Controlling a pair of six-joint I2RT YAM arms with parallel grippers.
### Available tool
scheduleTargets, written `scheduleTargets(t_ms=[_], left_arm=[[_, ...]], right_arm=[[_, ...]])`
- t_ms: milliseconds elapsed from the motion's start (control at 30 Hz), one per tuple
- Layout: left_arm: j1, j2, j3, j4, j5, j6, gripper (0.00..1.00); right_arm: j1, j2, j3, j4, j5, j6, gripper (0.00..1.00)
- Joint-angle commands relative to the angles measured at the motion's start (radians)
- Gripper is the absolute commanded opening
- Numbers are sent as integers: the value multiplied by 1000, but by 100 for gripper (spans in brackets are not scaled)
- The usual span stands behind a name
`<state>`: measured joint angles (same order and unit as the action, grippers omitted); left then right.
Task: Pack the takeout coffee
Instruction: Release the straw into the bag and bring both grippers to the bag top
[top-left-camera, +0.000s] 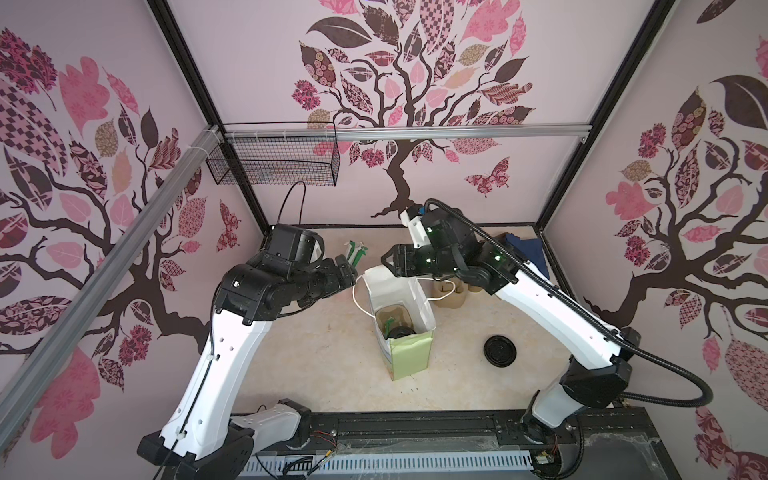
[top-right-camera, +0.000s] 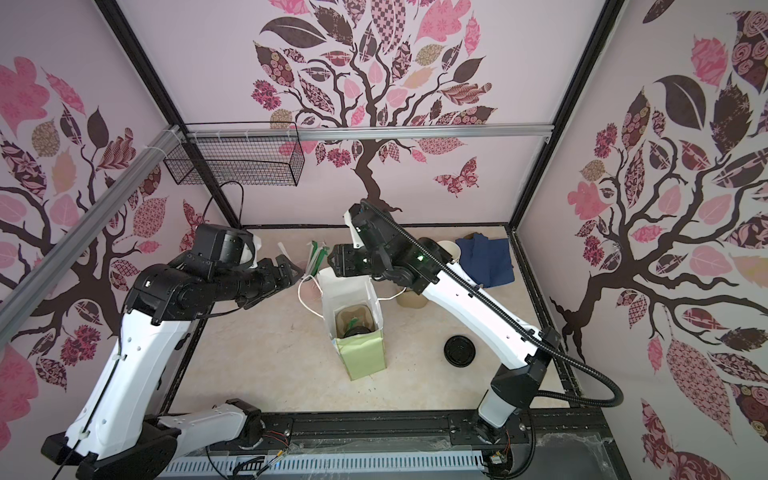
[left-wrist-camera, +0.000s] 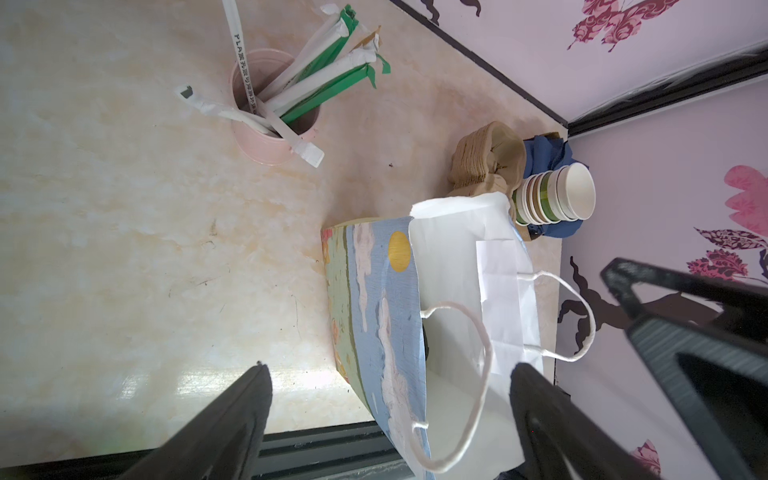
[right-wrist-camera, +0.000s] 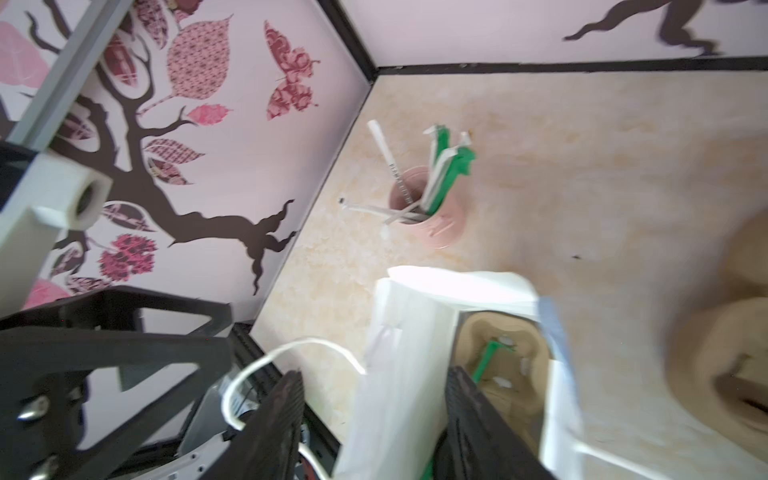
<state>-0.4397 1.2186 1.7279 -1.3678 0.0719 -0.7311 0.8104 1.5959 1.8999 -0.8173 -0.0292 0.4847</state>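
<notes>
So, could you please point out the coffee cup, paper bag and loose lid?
coffee cup (top-left-camera: 401, 332): in a top view, black lid.
paper bag (top-left-camera: 409, 354): in a top view, green front.
loose lid (top-left-camera: 500, 350): in a top view, centre.

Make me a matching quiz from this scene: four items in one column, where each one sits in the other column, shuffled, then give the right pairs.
Things:
1. takeout coffee
2. loose black lid
3. bunch of wrapped straws
4. stack of lidless cups

Places:
A. in the pink cup
B. beside the blue cloth
C. inside the paper bag
D. flat on the table

Pairs: 1-C, 2-D, 3-A, 4-B.
</notes>
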Motion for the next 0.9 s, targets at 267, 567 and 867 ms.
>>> scheduleTargets(t_ms=[267, 567, 867], left_arm=[[-66, 84, -17, 20, -30, -1, 98], [-67, 112, -104, 93, -1, 6, 88], [-65, 85, -242, 199, 21, -28, 81]], right_arm=[[-57, 84, -18, -191, -7, -163, 70], [-57, 165, -24, -173, -40, -149, 45], [-57, 127, -81, -99, -21, -122, 11]])
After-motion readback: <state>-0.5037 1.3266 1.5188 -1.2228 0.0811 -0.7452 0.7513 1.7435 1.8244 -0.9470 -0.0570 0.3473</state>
